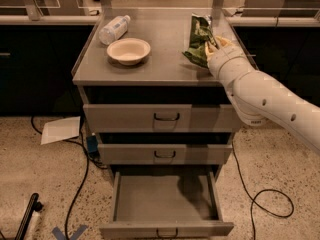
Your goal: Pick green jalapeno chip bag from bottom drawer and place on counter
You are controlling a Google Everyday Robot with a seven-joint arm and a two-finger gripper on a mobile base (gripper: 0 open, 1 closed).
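The green jalapeno chip bag (199,39) stands upright on the right side of the counter (160,66), its lower edge on or just above the grey top. My gripper (212,46) is at the bag's right side, at the end of the white arm that comes in from the lower right. The bottom drawer (165,199) is pulled open below, and its flat grey floor holds nothing.
A pale bowl (128,50) and a lying clear plastic bottle (114,29) sit on the counter's left half. The two upper drawers (160,118) are shut. Cables and a white paper sheet (62,129) lie on the speckled floor at left.
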